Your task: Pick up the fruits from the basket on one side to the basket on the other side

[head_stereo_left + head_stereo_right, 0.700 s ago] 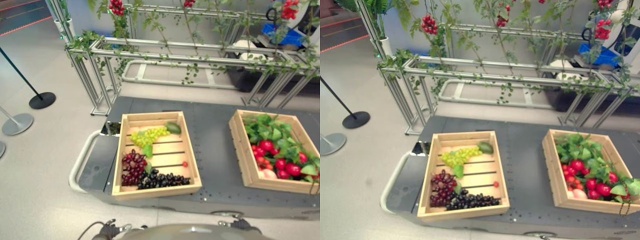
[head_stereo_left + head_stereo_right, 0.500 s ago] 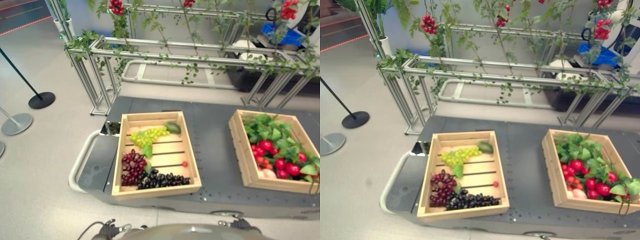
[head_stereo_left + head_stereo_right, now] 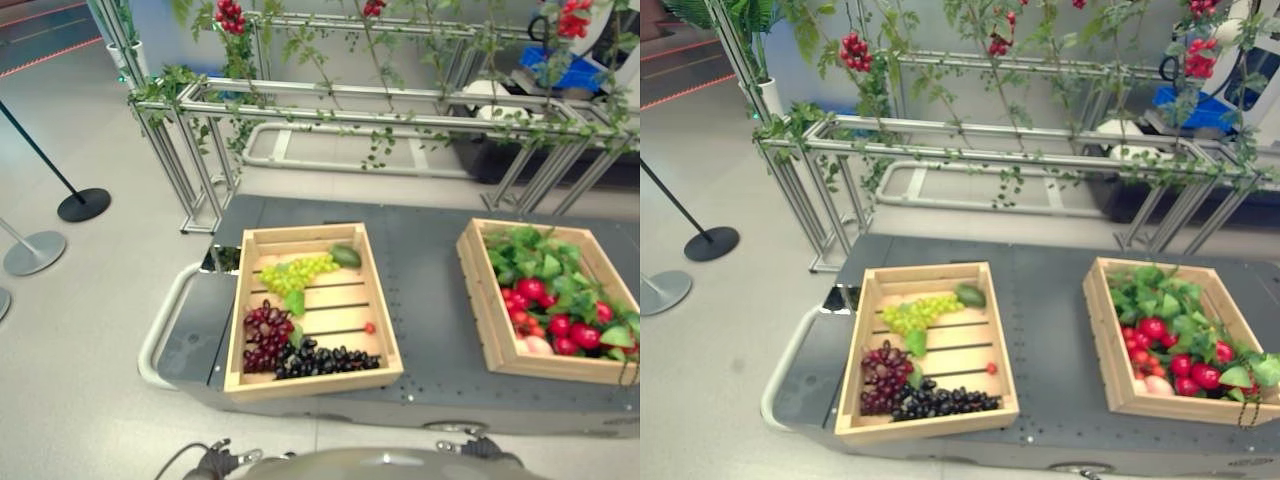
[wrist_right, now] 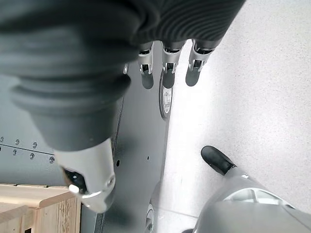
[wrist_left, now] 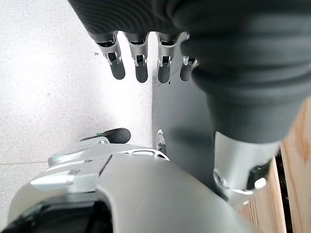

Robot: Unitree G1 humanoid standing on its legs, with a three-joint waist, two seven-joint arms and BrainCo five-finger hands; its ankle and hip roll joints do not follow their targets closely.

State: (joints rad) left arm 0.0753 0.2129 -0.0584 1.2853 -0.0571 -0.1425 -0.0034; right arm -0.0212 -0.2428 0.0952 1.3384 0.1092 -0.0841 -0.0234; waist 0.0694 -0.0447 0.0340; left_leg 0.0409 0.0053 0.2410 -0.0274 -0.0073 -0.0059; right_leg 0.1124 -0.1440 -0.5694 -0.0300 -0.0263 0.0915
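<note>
Two baskets: we see two wooden baskets well apart on the dark grey surface.
Left basket: we find it slatted, with fruit along its far and near ends and bare slats in the middle.
Green grapes: we see them at the far end of the left basket, with a green fruit just beside them in the far right corner.
Red grapes: we locate them near the left wall of the left basket, at the near end.
Black grapes: we see them stretched along the near wall, touching the red grapes.
Small red fruit: we see it alone on the slats near the right wall of the left basket.
Right basket: we see it packed with red fruits and green leaves; a pale fruit lies at its near wall.
Left hand: we see it beside the near edge of the surface, fingers straight and relaxed, thumb apart, holding nothing; a corner of the left basket shows past it.
Right hand: we see it over the floor at the edge of the surface, fingers straight, thumb apart, holding nothing.
Background: we note a metal frame with vines and red fruit clusters beyond the surface, and a stanchion base on the floor to the left.
</note>
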